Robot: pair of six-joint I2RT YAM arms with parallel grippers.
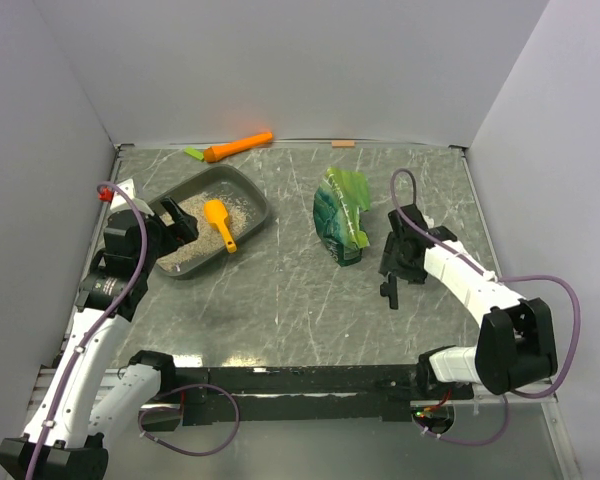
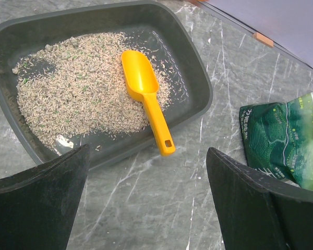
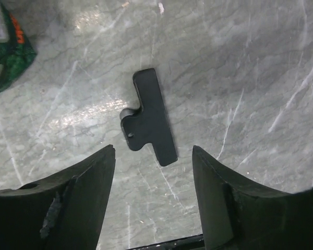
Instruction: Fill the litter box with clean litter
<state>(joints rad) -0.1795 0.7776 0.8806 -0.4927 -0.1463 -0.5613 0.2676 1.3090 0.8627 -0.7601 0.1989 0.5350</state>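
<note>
The dark grey litter box [image 1: 253, 197] [image 2: 198, 78] sits at the left of the table. A loose layer of beige clean litter [image 1: 202, 238] [image 2: 78, 94] covers its floor. A yellow scoop [image 1: 219, 222] [image 2: 144, 91] lies in it, handle over the near rim. My left gripper [image 1: 182, 222] [image 2: 148, 156] hovers at the box's near-left side, open and empty. The green litter bag [image 1: 340, 213] [image 2: 289, 140] lies mid-table. My right gripper [image 1: 395, 262] [image 3: 154, 148] stands open over a black clip [image 1: 390, 292] [image 3: 148, 117] that lies flat on the table, touching neither finger.
An orange carrot-shaped item [image 1: 238, 146] and a small green piece [image 1: 194, 153] lie by the back wall. A small tan block [image 1: 342, 144] sits at the back edge. White walls close in the table on three sides.
</note>
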